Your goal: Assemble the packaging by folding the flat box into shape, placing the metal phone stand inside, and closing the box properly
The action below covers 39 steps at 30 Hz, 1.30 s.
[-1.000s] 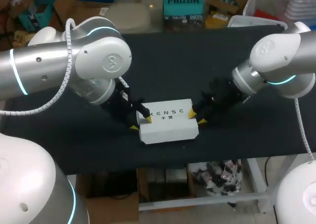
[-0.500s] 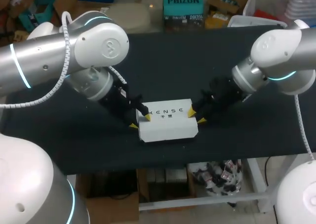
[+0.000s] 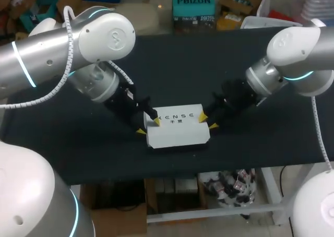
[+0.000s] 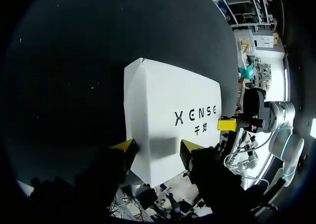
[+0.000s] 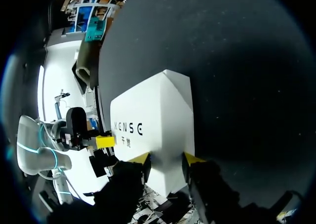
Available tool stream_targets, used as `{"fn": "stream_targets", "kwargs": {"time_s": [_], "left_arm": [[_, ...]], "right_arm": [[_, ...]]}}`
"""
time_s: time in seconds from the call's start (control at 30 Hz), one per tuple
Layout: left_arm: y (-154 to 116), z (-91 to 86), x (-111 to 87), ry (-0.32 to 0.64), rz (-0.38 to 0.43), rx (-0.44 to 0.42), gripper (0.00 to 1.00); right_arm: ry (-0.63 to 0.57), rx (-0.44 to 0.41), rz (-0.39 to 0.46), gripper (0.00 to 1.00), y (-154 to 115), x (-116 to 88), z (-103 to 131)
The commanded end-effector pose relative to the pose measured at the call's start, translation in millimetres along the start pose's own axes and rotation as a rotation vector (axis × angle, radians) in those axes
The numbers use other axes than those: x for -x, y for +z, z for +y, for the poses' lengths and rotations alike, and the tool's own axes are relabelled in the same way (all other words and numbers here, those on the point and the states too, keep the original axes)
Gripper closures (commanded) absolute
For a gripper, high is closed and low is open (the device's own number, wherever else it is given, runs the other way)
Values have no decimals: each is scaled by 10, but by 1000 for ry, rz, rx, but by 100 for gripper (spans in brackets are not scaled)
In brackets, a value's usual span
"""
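The white box (image 3: 177, 130) lies folded into shape with its printed top flat, near the front edge of the black table (image 3: 209, 64). My left gripper (image 3: 148, 127) is at its left end, one yellow tip on the top face and the other against the end wall. In the left wrist view the box (image 4: 168, 100) has its near corner pinched between the left gripper's (image 4: 157, 146) tips. My right gripper (image 3: 207, 121) holds the right end the same way. In the right wrist view the box (image 5: 153, 110) sits between the right gripper's (image 5: 166, 159) tips. No metal phone stand is in view.
Bare black table surface stretches behind the box and out to both sides. The table's front edge runs just in front of the box. Both arms come in low from the two sides.
My left arm's elbow has swung up and back while its gripper stayed at the box's left end. The right gripper's tips have stayed at its right end. The box has hardly moved.
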<state>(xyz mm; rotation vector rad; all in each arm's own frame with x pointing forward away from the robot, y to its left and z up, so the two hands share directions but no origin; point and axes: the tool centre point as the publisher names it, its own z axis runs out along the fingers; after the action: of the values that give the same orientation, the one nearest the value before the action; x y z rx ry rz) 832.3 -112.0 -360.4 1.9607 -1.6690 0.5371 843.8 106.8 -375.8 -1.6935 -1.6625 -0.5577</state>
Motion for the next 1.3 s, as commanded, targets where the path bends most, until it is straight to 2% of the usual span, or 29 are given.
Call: {"fn": "stream_targets", "kwargs": {"time_s": [0.03, 0.37, 0.7, 1.13, 1.3], "left_arm": [[64, -38, -120, -1, 4, 25, 40], [41, -62, -121, -28, 14, 58, 42], [2, -92, -118, -43, 36, 90, 39], [-41, -123, -144, -67, 49, 114, 45], [-56, -124, -151, -75, 54, 117, 40]], "right_arm": [[4, -16, 4, 57, 83, -110, 33], [28, -36, 6, 58, 75, -152, 52], [49, -45, 10, 58, 56, -185, 82], [66, -60, 23, 57, 40, -206, 104], [69, -63, 27, 57, 27, -222, 107]]}}
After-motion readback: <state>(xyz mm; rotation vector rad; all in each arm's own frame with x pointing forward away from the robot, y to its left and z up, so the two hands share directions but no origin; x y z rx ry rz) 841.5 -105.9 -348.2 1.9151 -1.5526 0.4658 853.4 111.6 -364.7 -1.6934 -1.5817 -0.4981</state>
